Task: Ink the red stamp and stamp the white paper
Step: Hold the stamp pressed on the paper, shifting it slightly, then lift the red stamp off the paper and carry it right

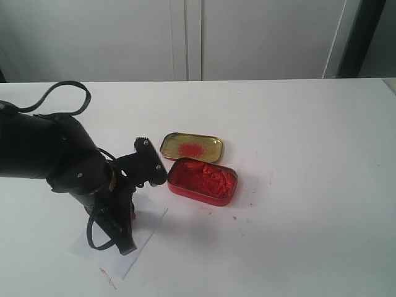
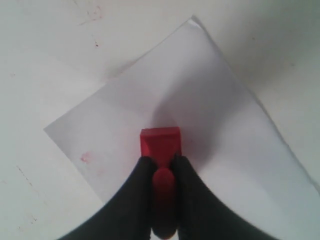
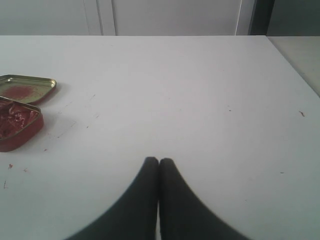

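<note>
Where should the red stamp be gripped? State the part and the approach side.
Grip the red stamp by its narrow handle, coming from above: its square base faces down over the white paper, with the handle uppermost. The left gripper holds it exactly so.

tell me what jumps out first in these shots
The left tool grips the red stamp by its handle, base down over the white paper. Close by on the table, an open tin of red paste lies next to its gold lid, smeared red.

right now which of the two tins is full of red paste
The red oblong tin; the gold-coloured lid beside it holds only a red smear.
</note>
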Robot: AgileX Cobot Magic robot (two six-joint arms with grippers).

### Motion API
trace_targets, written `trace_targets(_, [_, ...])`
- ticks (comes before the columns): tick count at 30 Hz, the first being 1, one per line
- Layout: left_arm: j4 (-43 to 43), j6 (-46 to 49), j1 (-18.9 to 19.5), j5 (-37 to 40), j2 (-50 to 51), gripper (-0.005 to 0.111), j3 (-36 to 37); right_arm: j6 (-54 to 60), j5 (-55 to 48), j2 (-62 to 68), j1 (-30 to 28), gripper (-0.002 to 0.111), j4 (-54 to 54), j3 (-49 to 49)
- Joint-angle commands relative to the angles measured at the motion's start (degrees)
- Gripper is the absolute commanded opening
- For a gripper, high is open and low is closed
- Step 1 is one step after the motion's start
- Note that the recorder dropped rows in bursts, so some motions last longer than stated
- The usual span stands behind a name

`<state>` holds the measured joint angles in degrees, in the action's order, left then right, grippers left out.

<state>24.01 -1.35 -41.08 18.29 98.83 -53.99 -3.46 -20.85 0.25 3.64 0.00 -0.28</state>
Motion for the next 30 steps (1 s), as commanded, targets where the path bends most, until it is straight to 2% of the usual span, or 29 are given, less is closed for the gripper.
trace_targets(1, [10.0, -10.5, -1.5, 3.2, 0.6, 0.0, 0.0, -0.2, 0.8, -0.3, -0.3, 0.0, -0.5, 0.3])
trace_targets(3, [12.5, -13.1, -1.8, 3.8, 0.6, 0.0, 0.0, -0.2, 0.8, -0.3, -0.3, 0.0, -0.5, 0.3])
trace_targets(11, [12.6, -13.3, -1.9, 4.3, 0.5, 0.0, -0.1, -0.2, 0.8, -0.3, -0.3, 0.0, -0.5, 0.3])
trace_targets(20, [10.8, -13.0, -2.0, 8.2, -0.6, 0.0, -4.2, -0.2, 0.8, -0.3, -0.3, 0.0, -0.5, 0.3])
trace_targets(30, [7.6, -12.8, -2.0, 10.4, -4.9, 0.0, -4.2, -0.2, 0.8, -0.3, -0.3, 0.0, -0.5, 0.3])
